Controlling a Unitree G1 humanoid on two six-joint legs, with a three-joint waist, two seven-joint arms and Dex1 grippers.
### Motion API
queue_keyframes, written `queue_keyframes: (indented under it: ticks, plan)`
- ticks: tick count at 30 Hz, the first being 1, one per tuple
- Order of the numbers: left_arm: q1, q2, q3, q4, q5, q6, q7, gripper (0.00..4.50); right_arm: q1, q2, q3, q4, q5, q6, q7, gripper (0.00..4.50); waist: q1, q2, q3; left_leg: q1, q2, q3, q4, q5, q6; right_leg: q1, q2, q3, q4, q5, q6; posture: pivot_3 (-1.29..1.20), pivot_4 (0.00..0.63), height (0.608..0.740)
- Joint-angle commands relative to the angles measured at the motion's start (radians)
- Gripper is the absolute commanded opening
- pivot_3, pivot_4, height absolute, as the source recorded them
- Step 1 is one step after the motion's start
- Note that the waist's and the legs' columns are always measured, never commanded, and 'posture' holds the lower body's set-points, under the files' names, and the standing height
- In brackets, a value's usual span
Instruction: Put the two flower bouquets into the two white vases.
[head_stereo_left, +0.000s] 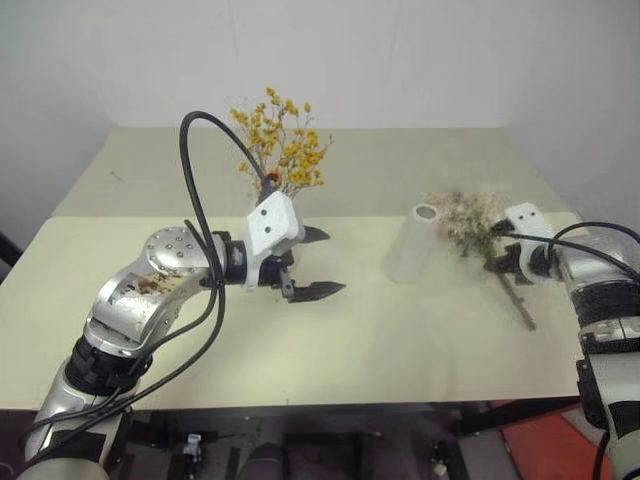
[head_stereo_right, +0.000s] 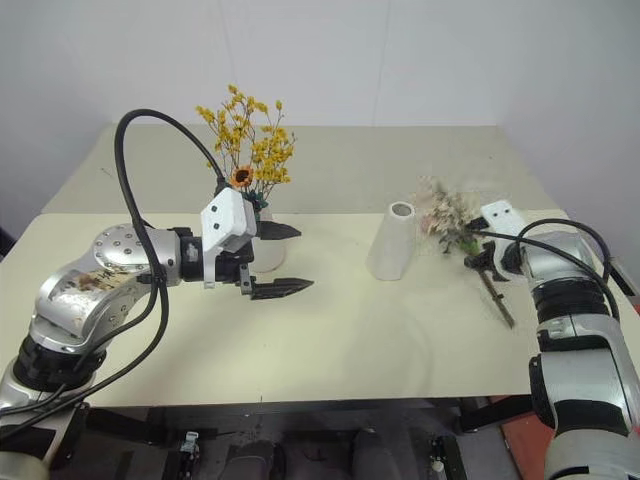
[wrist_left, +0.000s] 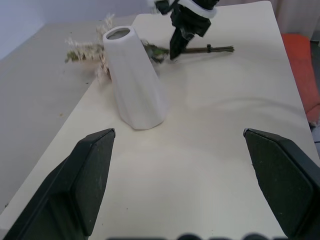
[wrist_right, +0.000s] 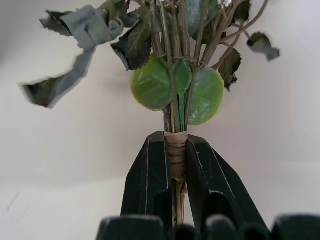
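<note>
Yellow flowers (head_stereo_right: 247, 140) are already set in one vase (head_stereo_right: 268, 250), while the pale bouquet (head_stereo_right: 452, 220), clamped in the right gripper (wrist_right: 175, 165), is yet to be placed in the empty vase (head_stereo_right: 392, 242); the left gripper (head_stereo_right: 277, 260) is held wide open.

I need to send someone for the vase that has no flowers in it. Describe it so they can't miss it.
On the cream rectangular table, look right of centre for the matte white tapered vase with an open round mouth. The other white vase already holds yellow-orange blossoms; pale beige sprigs lie beside this one.

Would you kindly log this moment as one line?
yellow bouquet: in vase | left gripper: open, idle | right gripper: shut on pale bouquet stems | second vase: empty
</note>
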Motion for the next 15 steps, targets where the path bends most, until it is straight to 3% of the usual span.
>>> queue_keyframes:
  ticks: [1,4,7,9,12,15]
  plan:
    - [-0.013,0.005,0.039,-0.006,0.007,-0.012,0.009,4.5,-0.035,0.031,-0.194,-0.144,0.057,-0.145,-0.199,0.23,-0.002,0.0,0.0,0.0,0.0,0.0,0.0,0.0,0.0,0.0,0.0,0.0,0.0,0.0,0.0,0.0,0.15,0.74]
    - [-0.016,0.01,0.047,-0.005,0.002,-0.007,0.002,4.5,-0.031,0.134,-0.348,-0.263,0.148,-0.326,-0.309,0.23,-0.006,0.0,0.0,0.0,0.001,0.0,-0.001,0.0,0.0,0.0,0.001,0.0,0.0,0.0,0.0,0.0,0.15,0.74]
    - [-0.023,0.002,0.062,0.002,-0.008,0.002,0.008,4.5,-0.032,0.192,-0.388,-0.337,0.176,-0.473,-0.346,0.23,-0.003,0.001,0.0,0.0,0.0,0.0,-0.001,0.0,0.0,0.0,0.001,0.0,0.001,0.0,0.0,0.0,0.15,0.74]
    - [-0.028,-0.004,0.067,0.008,-0.014,0.005,0.013,4.5,-0.046,0.263,-0.444,-0.409,0.273,-0.528,-0.354,0.23,-0.001,0.001,0.0,0.0,0.0,0.0,0.0,0.0,0.0,0.0,0.0,0.0,0.0,0.0,0.0,0.0,0.15,0.74]
    - [-0.029,-0.01,0.069,0.011,-0.013,0.007,0.017,4.5,-0.035,0.341,-0.51,-0.495,0.434,-0.581,-0.285,0.23,0.0,0.001,0.0,0.0,0.0,-0.001,-0.001,0.0,0.0,0.0,0.0,0.0,0.0,0.001,-0.001,0.0,0.15,0.74]
    - [-0.027,-0.018,0.07,0.006,-0.016,0.012,0.025,4.5,-0.014,0.355,-0.496,-0.526,0.485,-0.555,-0.248,0.23,0.003,0.001,0.001,-0.001,0.0,-0.001,0.0,0.0,0.0,0.0,0.0,0.0,0.0,0.001,-0.001,0.0,0.15,0.74]
